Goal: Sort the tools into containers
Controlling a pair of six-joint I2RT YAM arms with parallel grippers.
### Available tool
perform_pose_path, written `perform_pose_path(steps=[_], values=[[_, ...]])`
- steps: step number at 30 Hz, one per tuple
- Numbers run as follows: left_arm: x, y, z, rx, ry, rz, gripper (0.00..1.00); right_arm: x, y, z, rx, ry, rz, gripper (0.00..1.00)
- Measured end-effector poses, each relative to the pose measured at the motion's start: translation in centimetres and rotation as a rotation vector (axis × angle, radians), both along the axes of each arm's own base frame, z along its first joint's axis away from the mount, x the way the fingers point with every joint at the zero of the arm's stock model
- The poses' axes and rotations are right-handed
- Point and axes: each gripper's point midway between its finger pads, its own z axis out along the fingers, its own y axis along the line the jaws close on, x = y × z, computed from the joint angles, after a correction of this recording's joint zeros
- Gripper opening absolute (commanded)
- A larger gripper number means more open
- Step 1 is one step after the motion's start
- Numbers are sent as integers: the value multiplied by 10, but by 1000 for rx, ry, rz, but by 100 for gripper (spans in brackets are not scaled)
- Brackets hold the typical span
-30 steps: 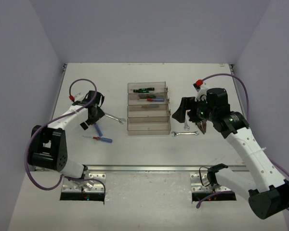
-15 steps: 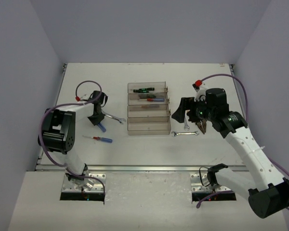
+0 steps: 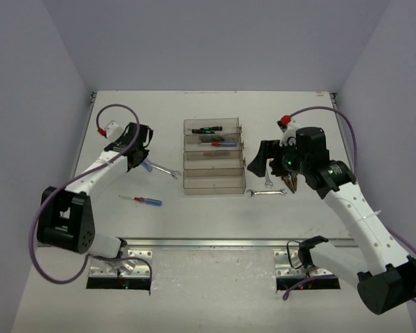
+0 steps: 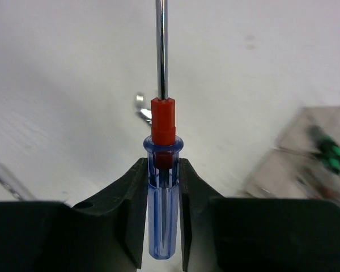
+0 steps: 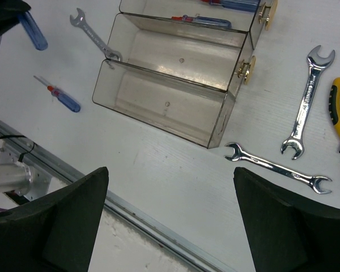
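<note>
One clamped screwdriver [image 4: 162, 170], clear of trays [image 3: 213, 187]

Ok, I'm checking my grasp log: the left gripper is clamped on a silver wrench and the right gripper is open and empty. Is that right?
Not quite. The left gripper is clamped on a blue-and-red screwdriver, not a wrench, as the left wrist view shows. The right gripper is open and empty.

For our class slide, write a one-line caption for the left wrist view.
Left gripper clamps a blue-and-red-handled screwdriver, shaft pointing away over the table.
</note>
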Motion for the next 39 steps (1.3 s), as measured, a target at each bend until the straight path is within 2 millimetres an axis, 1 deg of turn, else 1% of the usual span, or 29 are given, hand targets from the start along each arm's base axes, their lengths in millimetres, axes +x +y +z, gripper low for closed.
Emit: perform_pose_path(steps=[1,4,5,6,8,9,11,13,15,18,21,25,27,29,31,34,36,39], values=[[7,-13,19,-8,-74,-21,0,0,0,0,0,1,-3,90],[27,-56,63,-65,-229,-92,0,0,-1,0,1,4,-12,90],[31,-71,72,-98,-267,-95,0,1,-1,0,4,6,-15,90],[36,-82,78,-131,-294,-76,0,1,-1,0,7,8,-18,90],[49,-105,85,-203,-338,-35,0,0,0,0,12,11,-22,90],[57,-124,85,-250,-349,-15,0,0,0,1,14,12,-24,90],[69,-148,85,-305,-364,3,1,-1,-1,2,15,11,-31,90],[81,-180,78,-378,-366,20,0,-2,-3,5,14,-1,-39,90],[93,-211,65,-442,-355,34,0,-4,-5,7,12,-8,-45,90],[101,-242,39,-512,-333,75,0,-7,-9,9,3,-12,-57,90],[101,-258,16,-572,-312,124,1,-10,-12,11,-3,-11,-63,90],[104,-266,-1,-640,-307,182,4,-11,-14,16,-10,-22,-66,90],[106,-268,-3,-662,-310,199,6,-10,-14,19,-12,-30,-66,90],[108,-269,-3,-681,-316,212,16,-10,-15,20,-14,-33,-68,90],[109,-271,-1,-702,-324,222,18,-10,-15,20,-16,-34,-67,90],[112,-273,2,-725,-336,232,27,-10,-15,20,-18,-32,-67,90],[113,-274,2,-739,-341,236,29,-10,-15,19,-19,-31,-66,90],[113,-274,1,-748,-337,235,29,-12,-16,18,-22,-26,-65,90]])
